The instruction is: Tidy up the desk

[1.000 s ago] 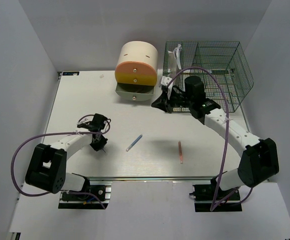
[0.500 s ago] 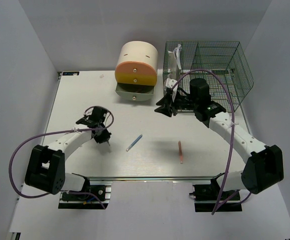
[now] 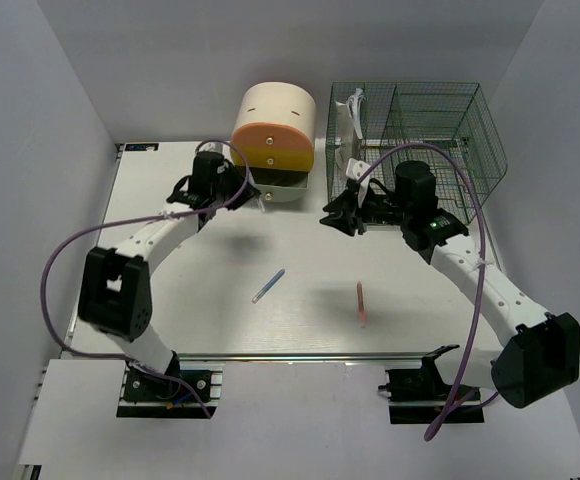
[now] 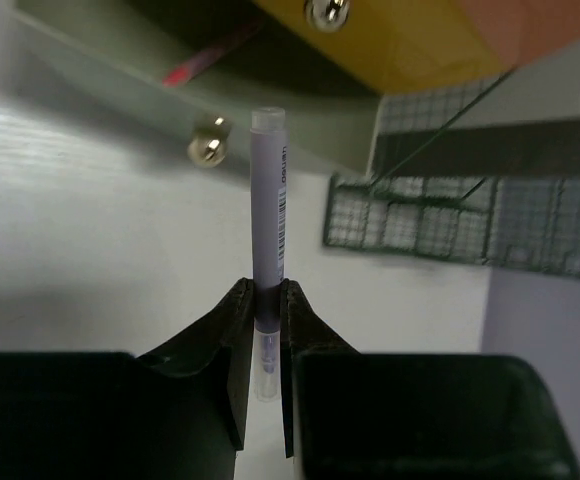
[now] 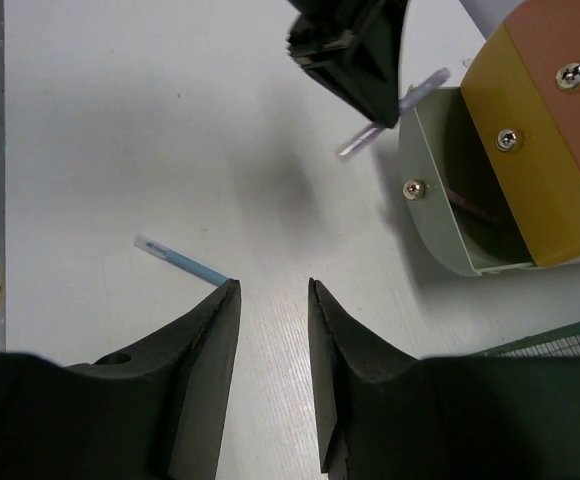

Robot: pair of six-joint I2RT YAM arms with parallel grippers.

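White flat desk (image 3: 195, 312) with metal rail (image 3: 300, 357) on its front edge

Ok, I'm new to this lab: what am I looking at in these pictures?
Two robot arms are bolted at the near edge of a large white desk. One picture looks down from above; the other two come from cameras on the wrists. The left gripper is shut on a thin purple pen, by the open drawer of the cream, orange and yellow drawer box. The right gripper is open, empty. A blue pen and a red pen lie on the desk; a green wire mesh organizer stands at the back.
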